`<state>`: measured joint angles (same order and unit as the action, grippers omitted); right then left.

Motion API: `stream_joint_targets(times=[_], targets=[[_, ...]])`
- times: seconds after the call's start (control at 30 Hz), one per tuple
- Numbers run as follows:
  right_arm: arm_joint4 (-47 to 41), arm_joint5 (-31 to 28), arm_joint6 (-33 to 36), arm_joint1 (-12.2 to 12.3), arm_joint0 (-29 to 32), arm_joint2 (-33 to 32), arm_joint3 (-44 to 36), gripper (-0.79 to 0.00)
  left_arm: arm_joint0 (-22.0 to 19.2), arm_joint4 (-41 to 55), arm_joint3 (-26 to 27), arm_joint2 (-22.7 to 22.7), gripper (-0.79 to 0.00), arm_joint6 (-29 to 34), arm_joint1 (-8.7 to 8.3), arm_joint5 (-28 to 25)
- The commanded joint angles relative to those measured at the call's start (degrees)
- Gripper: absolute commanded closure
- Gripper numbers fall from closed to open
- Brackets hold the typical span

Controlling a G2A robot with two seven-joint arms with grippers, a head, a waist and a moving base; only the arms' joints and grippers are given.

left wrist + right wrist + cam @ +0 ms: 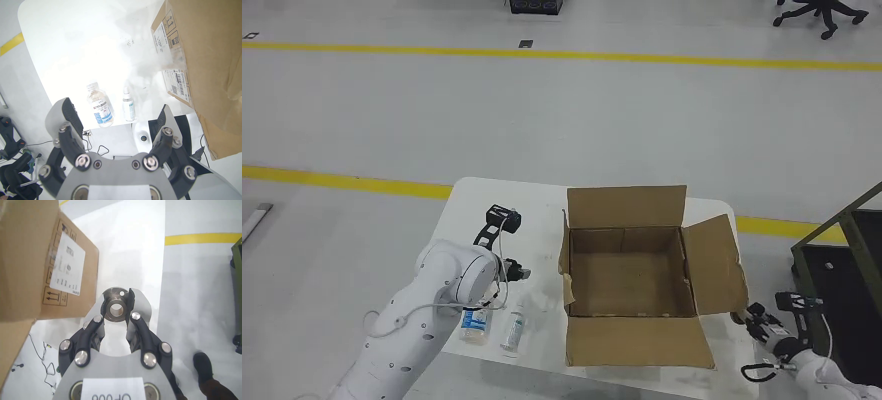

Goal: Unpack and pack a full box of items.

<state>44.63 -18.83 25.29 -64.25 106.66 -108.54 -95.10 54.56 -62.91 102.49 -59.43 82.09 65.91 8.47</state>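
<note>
An open cardboard box (627,270) stands on the white table (532,200), its flaps spread and its inside bare. Left of it, near the table's front edge, lie a clear bottle with a blue label (476,322) (100,108) and a small white spray bottle (512,332) (129,108). My left gripper (117,113) (514,270) hangs open above the table, left of the box (208,66) and behind the bottles, nothing between its fingers. My right gripper (116,302) (754,318) is by the table's right front corner beside the box's side flap (28,266), shut on a metal flanged bushing (113,292).
A dark green cart (842,260) (237,256) stands on the floor right of the table. A person's shoe (203,366) is on the floor near my right arm. Cables lie under the table's front edge. Bare table surface stretches behind the bottles.
</note>
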Motion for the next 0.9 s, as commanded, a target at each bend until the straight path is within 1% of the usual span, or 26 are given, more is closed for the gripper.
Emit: stream_joint_targets(times=[0.0,0.17,0.27,0.5,0.87], targets=[[2.2,0.4,-0.7,-0.1,0.3,1.7,0.1,0.000,0.0,0.0,0.0,0.0,-0.785,0.0,0.00,0.0],[7.8,1.6,-0.4,-0.2,1.0,4.4,-0.7,0.000,0.0,0.0,0.0,0.0,-0.785,0.0,0.00,0.0],[10.7,2.2,-0.2,-0.1,0.5,5.5,0.4,0.000,0.0,0.0,0.0,0.0,-0.785,0.0,0.00,0.0],[12.3,3.2,2.4,-0.1,-0.3,7.5,2.9,0.000,0.0,0.0,0.0,0.0,-0.785,0.0,0.00,0.0],[12.7,3.3,4.4,-0.1,-0.2,8.6,2.7,0.000,0.0,0.0,0.0,0.0,-0.785,0.0,0.00,0.0]])
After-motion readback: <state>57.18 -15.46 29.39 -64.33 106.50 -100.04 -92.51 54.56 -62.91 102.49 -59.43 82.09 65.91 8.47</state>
